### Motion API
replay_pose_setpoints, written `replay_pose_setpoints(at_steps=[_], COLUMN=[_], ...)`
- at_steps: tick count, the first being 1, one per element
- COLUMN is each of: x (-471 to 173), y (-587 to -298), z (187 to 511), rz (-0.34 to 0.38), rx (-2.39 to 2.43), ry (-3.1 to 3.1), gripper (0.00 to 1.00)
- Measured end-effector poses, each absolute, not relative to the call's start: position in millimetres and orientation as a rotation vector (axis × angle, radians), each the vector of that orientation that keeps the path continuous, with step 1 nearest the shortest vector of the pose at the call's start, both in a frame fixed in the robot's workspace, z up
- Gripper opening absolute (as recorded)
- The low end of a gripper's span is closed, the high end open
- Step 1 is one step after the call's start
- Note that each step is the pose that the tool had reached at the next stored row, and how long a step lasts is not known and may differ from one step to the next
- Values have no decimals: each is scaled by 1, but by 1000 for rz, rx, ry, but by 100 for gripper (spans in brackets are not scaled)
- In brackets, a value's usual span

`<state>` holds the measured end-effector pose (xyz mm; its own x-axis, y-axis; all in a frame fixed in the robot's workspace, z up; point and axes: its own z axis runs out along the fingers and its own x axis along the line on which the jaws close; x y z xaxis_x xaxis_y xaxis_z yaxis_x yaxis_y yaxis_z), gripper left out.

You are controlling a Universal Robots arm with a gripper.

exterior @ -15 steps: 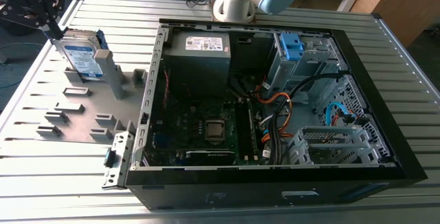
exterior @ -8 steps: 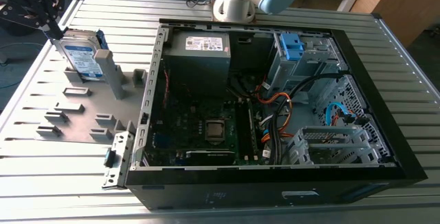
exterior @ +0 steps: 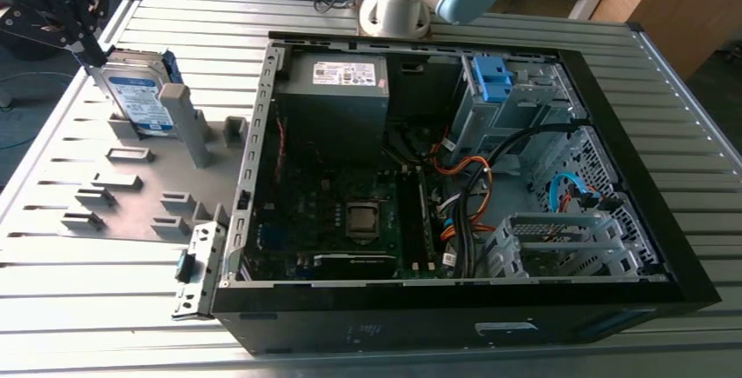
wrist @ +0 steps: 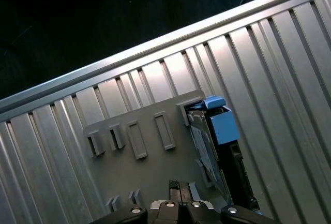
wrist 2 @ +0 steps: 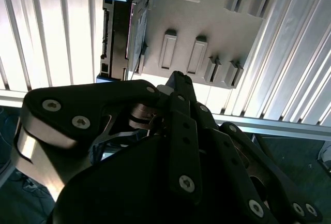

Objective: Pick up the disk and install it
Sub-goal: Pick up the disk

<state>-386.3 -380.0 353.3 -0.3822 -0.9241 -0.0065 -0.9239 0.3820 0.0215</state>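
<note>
The flat silver-metal disk with its white-and-blue label and blue plastic side rails (exterior: 132,93) stands on edge in a slot of a matte grey moulded holder plate (exterior: 125,197), propped against a plain upright grey post (exterior: 176,110). That is well off to the exterior view's left of the open black computer case (exterior: 464,304). The black, bolted-link gripper (exterior: 83,46) hangs just over the disk's upper corner on the far left side. From here I can't tell if it touches the drive, but it is clenched shut, holding nothing. In the second wrist view the gripper's dark linkage (wrist 2: 176,79) points at the holder plate (wrist 2: 217,32), with the disk (wrist 2: 120,32) edge-on a little to one side, a pale blue tab at its end. The plate carries rows of small raised rectangular sockets. Everything rests on a ribbed, shiny aluminium table (exterior: 82,300) whose long grooves catch the light. Inside the case sit a grey power-supply box with a white sticker (exterior: 336,100), a dark green motherboard (exterior: 336,213), a bare blue plastic bracket (exterior: 492,78) and a tangle of orange and black cables (exterior: 464,174).
</note>
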Motion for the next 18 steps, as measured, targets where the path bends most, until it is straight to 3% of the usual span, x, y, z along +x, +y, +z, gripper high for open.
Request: replay_pose_setpoints(at_steps=[18], x=[-386], y=[-380], z=[353], rz=[-33], rx=[1757], ry=[-2596], gripper=[11])
